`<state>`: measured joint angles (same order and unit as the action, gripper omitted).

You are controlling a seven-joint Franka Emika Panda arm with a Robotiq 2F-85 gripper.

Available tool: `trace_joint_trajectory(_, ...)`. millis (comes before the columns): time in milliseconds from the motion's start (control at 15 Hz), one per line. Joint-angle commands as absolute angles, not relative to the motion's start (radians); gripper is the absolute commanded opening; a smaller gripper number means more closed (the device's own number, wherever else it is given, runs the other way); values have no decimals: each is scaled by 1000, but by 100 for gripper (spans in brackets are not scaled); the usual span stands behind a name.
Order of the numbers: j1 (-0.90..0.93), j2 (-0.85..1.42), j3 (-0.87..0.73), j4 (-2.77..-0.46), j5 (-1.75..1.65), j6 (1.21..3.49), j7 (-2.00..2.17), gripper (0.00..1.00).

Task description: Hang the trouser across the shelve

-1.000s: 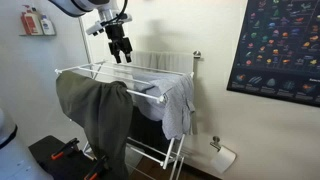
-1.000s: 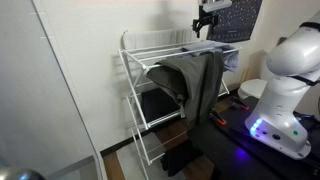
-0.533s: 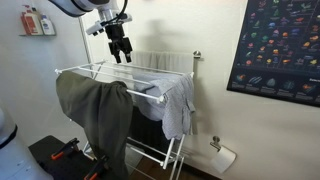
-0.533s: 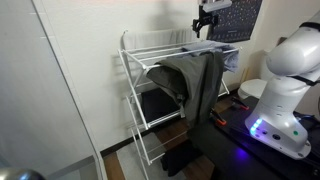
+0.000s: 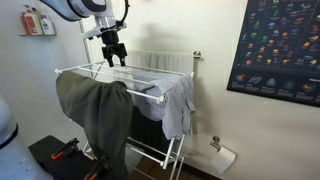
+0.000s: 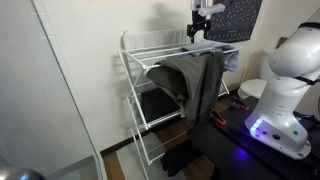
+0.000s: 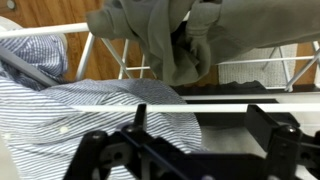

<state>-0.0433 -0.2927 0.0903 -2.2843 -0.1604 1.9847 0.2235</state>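
The dark olive-grey trouser [image 5: 95,115] hangs over the front rails of the white wire shelve [image 5: 140,84], legs dangling toward the floor; it shows in both exterior views [image 6: 190,80] and at the top of the wrist view [image 7: 170,30]. The shelve also shows in an exterior view [image 6: 135,60], and its rails cross the wrist view [image 7: 230,92]. My gripper [image 5: 114,57] hovers above the rack's top, apart from the trouser, also seen in an exterior view [image 6: 197,28]. In the wrist view its black fingers [image 7: 200,140] are spread wide with nothing between them.
A light striped shirt [image 5: 175,100] is draped on the rack beside the trouser, and fills the left of the wrist view [image 7: 70,110]. A white towel [image 5: 165,62] is on the wall behind. A dark poster [image 5: 275,45] hangs on the wall. The robot base [image 6: 275,100] stands near the rack.
My gripper has shifted sideways a little above the rack, away from the poster. The trouser and shirt have not moved.
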Motion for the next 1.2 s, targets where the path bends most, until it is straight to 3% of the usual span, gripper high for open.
trace_joint_trajectory(0, 17, -264, 87, -2300, -105, 1977, 145, 100)
trace_joint_trajectory(1000, 45, -202, 67, -2395, -22, 1860, 47, 100)
trace_joint_trajectory(1067, 44, -201, 68, -2398, -27, 1857, 53, 75)
trace_joint_trajectory(1133, 44, -199, 69, -2399, -31, 1856, 57, 74)
